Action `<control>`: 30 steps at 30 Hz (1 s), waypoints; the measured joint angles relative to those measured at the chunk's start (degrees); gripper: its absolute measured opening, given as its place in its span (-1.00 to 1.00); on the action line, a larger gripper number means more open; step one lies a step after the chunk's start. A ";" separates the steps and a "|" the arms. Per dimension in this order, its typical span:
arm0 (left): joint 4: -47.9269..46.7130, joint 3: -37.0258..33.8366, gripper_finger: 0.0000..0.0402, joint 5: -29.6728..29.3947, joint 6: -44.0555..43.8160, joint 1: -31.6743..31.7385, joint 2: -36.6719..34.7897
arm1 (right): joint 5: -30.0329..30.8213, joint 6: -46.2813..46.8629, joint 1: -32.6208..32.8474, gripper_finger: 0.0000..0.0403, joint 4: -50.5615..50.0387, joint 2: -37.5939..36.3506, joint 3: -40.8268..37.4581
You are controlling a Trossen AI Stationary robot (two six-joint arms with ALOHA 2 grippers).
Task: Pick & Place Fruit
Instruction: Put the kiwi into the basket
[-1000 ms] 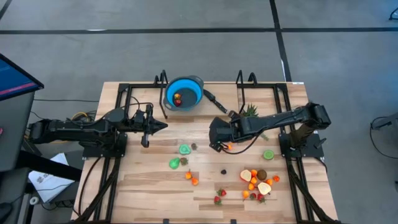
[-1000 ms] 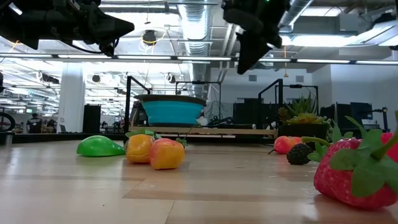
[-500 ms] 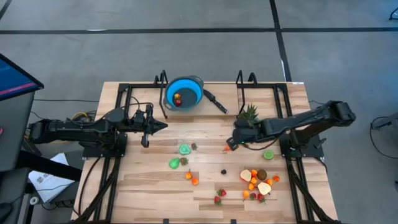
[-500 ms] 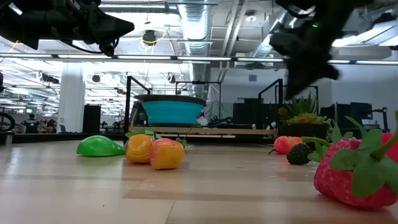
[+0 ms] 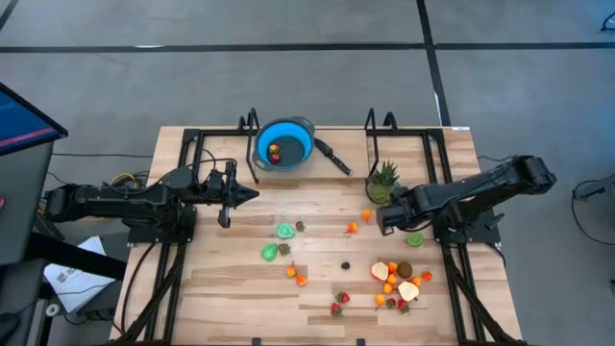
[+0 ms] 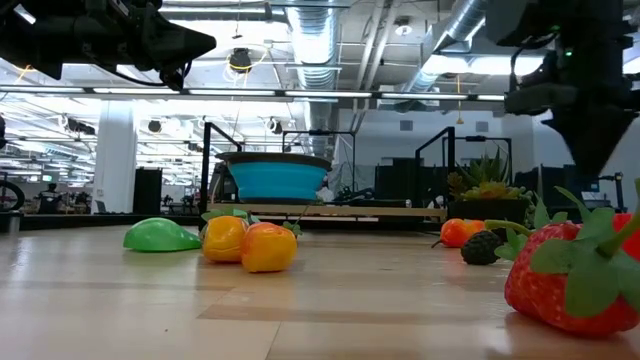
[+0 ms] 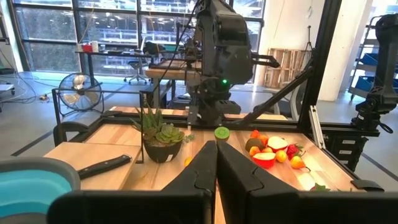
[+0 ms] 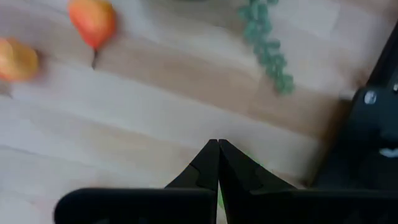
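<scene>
Right claw (image 5: 381,219) closed, empty — beside lime (image 5: 414,238), left claw (image 5: 252,195) parked

The right gripper (image 5: 383,219) has swung away from the table's middle, leaving an orange fruit (image 5: 353,228) just beside it, toward the centre.

An industrial lab: exposed ceiling ducts (image 6: 318,40), glass partition walls (image 7: 93,31), a floor fan (image 7: 78,87), office chairs (image 7: 138,65).
</scene>
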 joint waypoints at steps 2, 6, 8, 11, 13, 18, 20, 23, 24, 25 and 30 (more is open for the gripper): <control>0.00 0.01 -0.99 0.00 0.00 0.00 0.00 | -2.66 0.02 -0.01 -1.00 -0.36 0.75 0.02; 0.00 0.01 -0.99 0.00 0.00 0.00 0.00 | -7.25 -2.00 0.04 -1.00 -1.54 2.84 0.02; 0.01 0.00 -0.99 0.00 0.00 0.00 0.00 | -8.59 -7.44 0.37 -1.00 -1.44 4.17 0.05; 0.02 0.00 -0.99 0.00 0.00 0.00 0.00 | -8.91 -18.69 0.65 -1.00 -1.66 6.67 0.04; 0.01 0.00 -0.99 0.00 0.00 0.00 0.00 | -8.94 -26.17 1.09 -1.00 -2.24 8.10 0.04; 0.03 0.00 -0.99 0.00 0.02 0.00 0.00 | -12.86 -40.86 1.54 -1.00 -4.17 11.36 0.04; 0.02 0.00 -0.99 0.00 0.02 0.00 0.00 | -14.58 -43.07 1.52 -1.00 -4.65 12.27 0.04; 0.00 0.00 -0.99 0.00 0.02 0.00 0.00 | -15.52 -43.58 1.45 -0.98 -4.69 13.33 0.04; 0.02 0.00 -0.99 0.00 0.02 0.00 0.00 | -16.04 -43.60 1.43 -0.96 -4.76 13.73 0.06; 0.01 0.00 -0.99 0.00 0.02 0.00 0.00 | -16.71 -43.59 1.43 -0.92 -5.00 14.09 0.08; 0.02 0.00 -0.99 -0.02 0.02 0.00 0.00 | -18.93 -43.63 1.63 -0.53 -7.51 14.92 1.13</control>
